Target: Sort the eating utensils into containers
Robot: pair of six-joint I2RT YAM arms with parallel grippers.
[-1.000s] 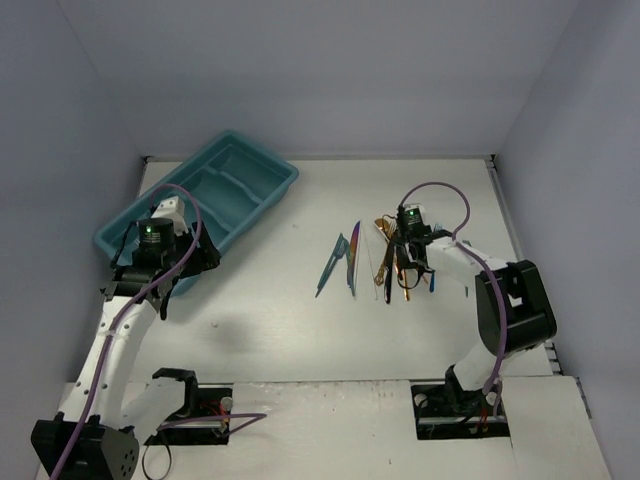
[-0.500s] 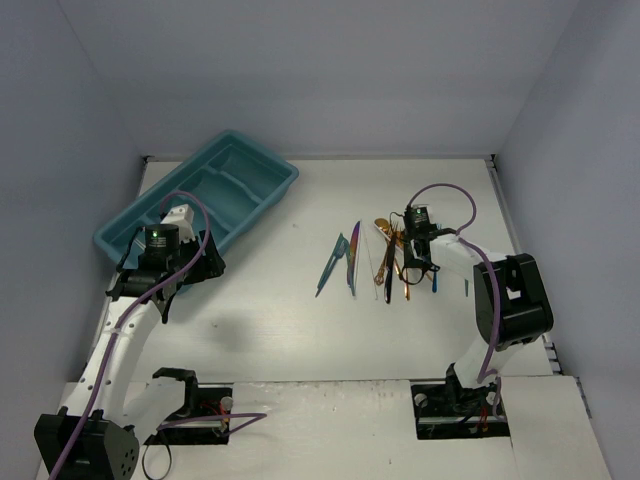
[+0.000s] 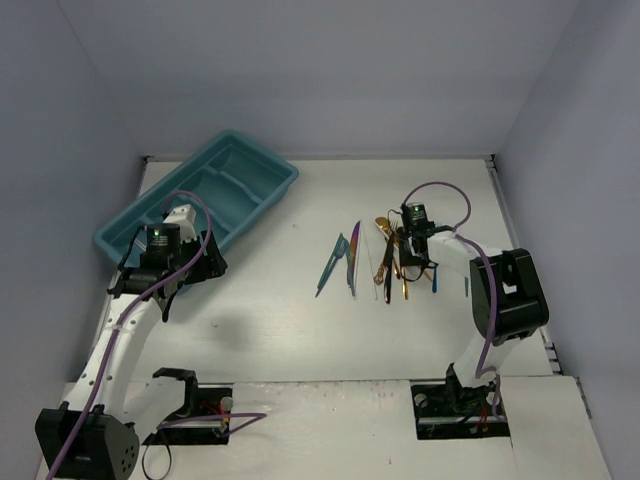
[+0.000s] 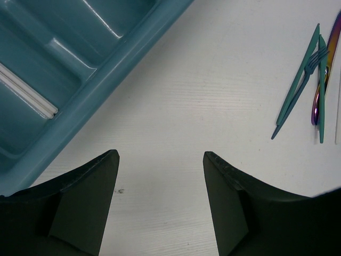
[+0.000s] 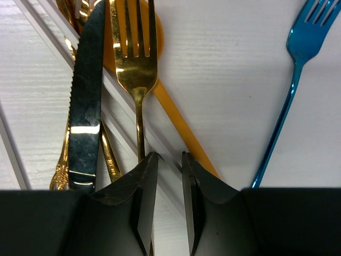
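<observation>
Left gripper (image 4: 160,157): fingers spread wide, nothing held, over table (image 4: 213,80) beside tray (image 4: 106,72); tray cut off by frame edge. Right gripper (image 5: 168,160): fingers narrowly parted, gold fork (image 5: 136,64) handle passing behind the left one, lower handle hidden; grip not confirmable. Black knife (image 5: 85,80) and blue fork (image 5: 290,90) laid alongside on table.

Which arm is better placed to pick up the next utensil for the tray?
Right. The right gripper sits over the utensil pile, fingers nearly closed at the gold fork's handle. The left gripper hangs open above the table beside the tray, away from the utensils.
</observation>
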